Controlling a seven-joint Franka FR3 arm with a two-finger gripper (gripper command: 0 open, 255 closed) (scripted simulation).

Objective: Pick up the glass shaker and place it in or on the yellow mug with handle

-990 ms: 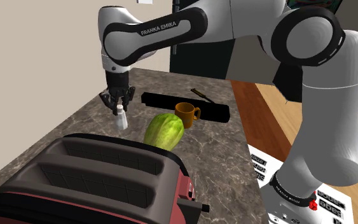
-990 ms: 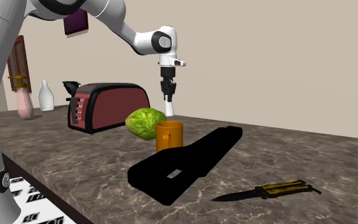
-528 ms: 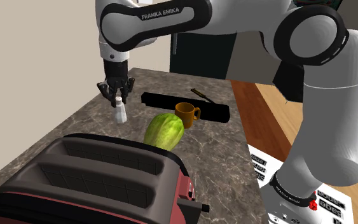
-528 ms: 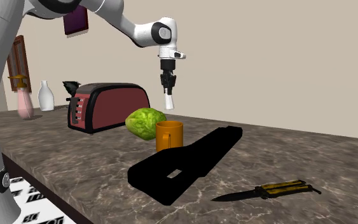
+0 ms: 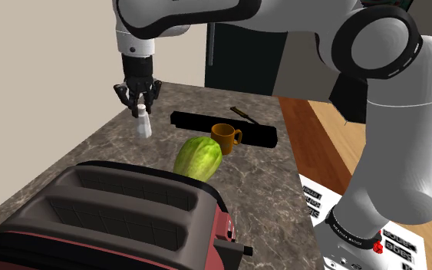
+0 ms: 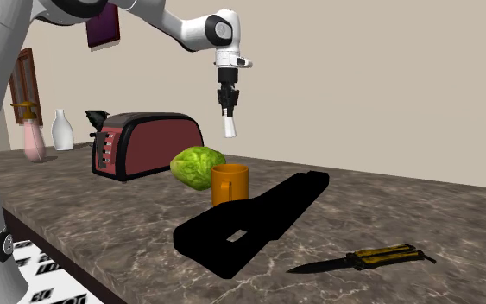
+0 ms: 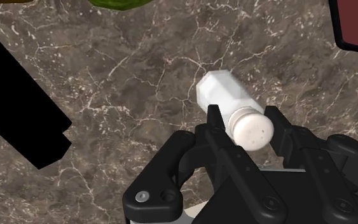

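White shaker (image 5: 143, 126) is hanging from the gripper (image 5: 139, 106), whose fingers are pinching its cap, in the air above the marble counter (image 5: 84, 153), well apart from the mug (image 5: 223, 138).

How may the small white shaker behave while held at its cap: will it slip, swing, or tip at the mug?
The shaker looks rigid and small, so it is probably light. The gripper clasps only its cap end, so it may pivot. Narrower than the mug, it would likely drop inside.

The hand (image 5: 138, 102) has risen higher above the counter; the clasped shaker (image 5: 143, 124) rose with it.
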